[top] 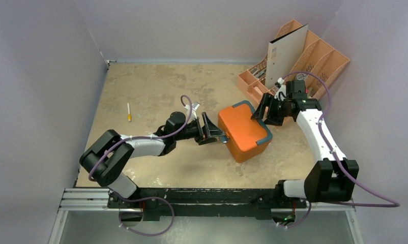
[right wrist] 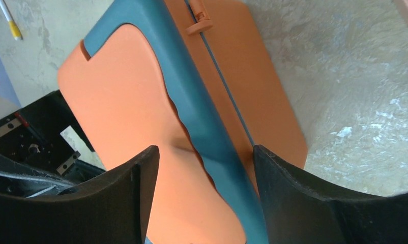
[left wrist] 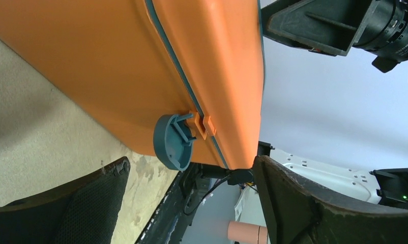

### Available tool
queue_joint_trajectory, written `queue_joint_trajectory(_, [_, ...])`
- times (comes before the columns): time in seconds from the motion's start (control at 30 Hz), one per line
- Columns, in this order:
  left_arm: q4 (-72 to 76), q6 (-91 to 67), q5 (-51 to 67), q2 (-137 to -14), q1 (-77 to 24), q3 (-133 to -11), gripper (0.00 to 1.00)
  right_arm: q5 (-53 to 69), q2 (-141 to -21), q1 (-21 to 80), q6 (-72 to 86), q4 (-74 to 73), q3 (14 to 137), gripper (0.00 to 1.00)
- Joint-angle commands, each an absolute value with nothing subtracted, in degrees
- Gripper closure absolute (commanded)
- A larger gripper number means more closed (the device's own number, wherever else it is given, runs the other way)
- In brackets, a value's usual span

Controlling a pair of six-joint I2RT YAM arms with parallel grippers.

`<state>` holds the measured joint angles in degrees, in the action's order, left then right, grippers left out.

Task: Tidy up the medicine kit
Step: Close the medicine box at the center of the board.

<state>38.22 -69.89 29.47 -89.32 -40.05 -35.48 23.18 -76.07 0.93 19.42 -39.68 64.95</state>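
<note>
Orange plastic, rectangular with rounded corners, the medicine kit (top: 242,133) lies shut near the middle of the mottled beige counter (top: 156,86), between the two arms. The left gripper (top: 215,130) stands spread at the kit's left side, facing a round grey-blue latch (left wrist: 174,141); the right gripper (top: 263,118), likewise spread, straddles the grey-blue handle (right wrist: 202,112) at the far right corner. A pale peach desk organizer (top: 324,56) stands behind, and a yellow-tipped white pen (top: 129,112) lies well apart at left

Smooth, faintly glossy orange plastic medicine kit (top: 241,133) on a matt, mottled beige table (top: 156,86)
</note>
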Motion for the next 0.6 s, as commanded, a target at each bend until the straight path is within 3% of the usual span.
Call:
queue_joint_trajectory(0.0, [44.00, -71.23, 28.58, -90.71, -41.09, -37.67, 0.10, 28.87, -75.15, 1.12, 17.86, -39.19, 62.37, 0.31])
queue_joint_trajectory(0.57, [54.79, -76.72, 22.05, -94.28, -43.07, -35.49, 0.10, 30.39, -72.58, 1.07, 19.30, -35.79, 58.28, 0.33])
